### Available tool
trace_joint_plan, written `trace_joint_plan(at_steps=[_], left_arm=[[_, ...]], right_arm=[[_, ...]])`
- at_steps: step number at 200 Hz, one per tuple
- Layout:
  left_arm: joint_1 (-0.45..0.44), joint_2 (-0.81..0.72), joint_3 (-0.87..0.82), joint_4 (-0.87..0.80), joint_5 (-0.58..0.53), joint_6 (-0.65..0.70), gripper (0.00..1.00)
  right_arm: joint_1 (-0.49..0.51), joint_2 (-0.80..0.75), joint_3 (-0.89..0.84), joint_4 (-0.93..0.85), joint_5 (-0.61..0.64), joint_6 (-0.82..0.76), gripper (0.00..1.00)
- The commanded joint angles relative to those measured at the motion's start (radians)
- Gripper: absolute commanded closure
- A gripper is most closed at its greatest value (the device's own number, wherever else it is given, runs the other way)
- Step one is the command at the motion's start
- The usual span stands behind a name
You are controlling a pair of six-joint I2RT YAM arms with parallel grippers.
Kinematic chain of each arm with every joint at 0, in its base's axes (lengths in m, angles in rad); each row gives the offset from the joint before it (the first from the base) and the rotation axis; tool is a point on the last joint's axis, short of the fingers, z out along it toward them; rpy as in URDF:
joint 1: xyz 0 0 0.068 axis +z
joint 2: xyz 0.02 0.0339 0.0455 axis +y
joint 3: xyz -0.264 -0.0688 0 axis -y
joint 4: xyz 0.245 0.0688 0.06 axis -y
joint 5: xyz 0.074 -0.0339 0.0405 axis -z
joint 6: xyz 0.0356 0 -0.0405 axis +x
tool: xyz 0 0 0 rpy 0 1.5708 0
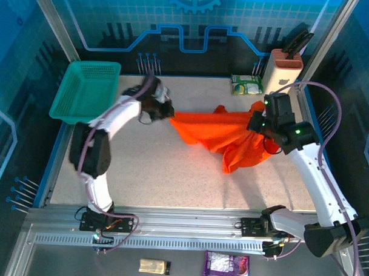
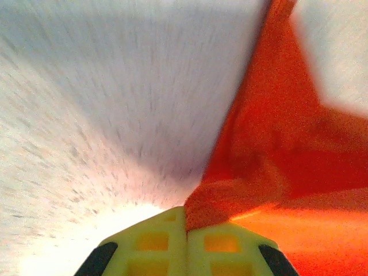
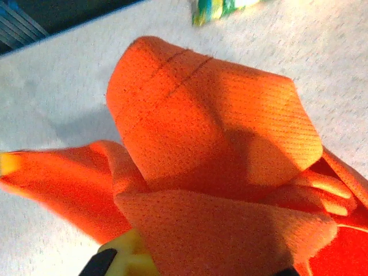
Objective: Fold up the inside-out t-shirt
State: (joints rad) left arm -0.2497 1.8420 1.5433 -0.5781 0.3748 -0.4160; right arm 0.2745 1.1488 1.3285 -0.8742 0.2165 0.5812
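Top external: set high above and behind the arm bases, tilted down and forward. The whole speckled pale-grey tabletop (image 1: 171,168) is covered, from afar.

Left wrist: mounted just behind the left claw (image 2: 186,221), aimed along its yellow plastic fingers (image 2: 152,244). Very near, blurred.

Right wrist: mounted just behind the right claw (image 1: 258,123), aimed forward and down. Very near.

Shared by all three: the thin bright orange-red t-shirt (image 1: 224,134) stretched between the claws. The crumpled green-and-white packet (image 3: 224,7), well ahead of the right claw, is shared by the right wrist and top views.
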Motion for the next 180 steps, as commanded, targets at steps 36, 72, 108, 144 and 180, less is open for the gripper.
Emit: trace_joint_plan(at_steps=[36, 72, 108, 144, 180], left_arm=[[0.207, -0.443, -0.079, 0.347, 0.212, -0.211, 1.0], [0.281, -0.596, -0.133, 0.439, 0.299, -0.3, 1.0], [0.284, -0.587, -0.077, 0.139, 0.144, -0.168, 1.0], [0.327, -0.451, -0.141, -0.021, -0.028, -0.077, 1.0], [0.349, -0.315, -0.196, -0.034, -0.011, -0.056, 1.0]], right_arm=[[-0.089, -0.093, 0.131, -0.032, 0.026, -0.102, 1.0], [-0.09, -0.176, 0.14, 0.026, -0.087, -0.09, 1.0], [-0.088, -0.112, 0.111, 0.133, -0.299, -0.07, 1.0], [-0.087, 0.141, 0.139, -0.015, -0.271, -0.067, 0.76], [-0.006, 0.191, 0.065, -0.065, -0.196, -0.111, 0.64]])
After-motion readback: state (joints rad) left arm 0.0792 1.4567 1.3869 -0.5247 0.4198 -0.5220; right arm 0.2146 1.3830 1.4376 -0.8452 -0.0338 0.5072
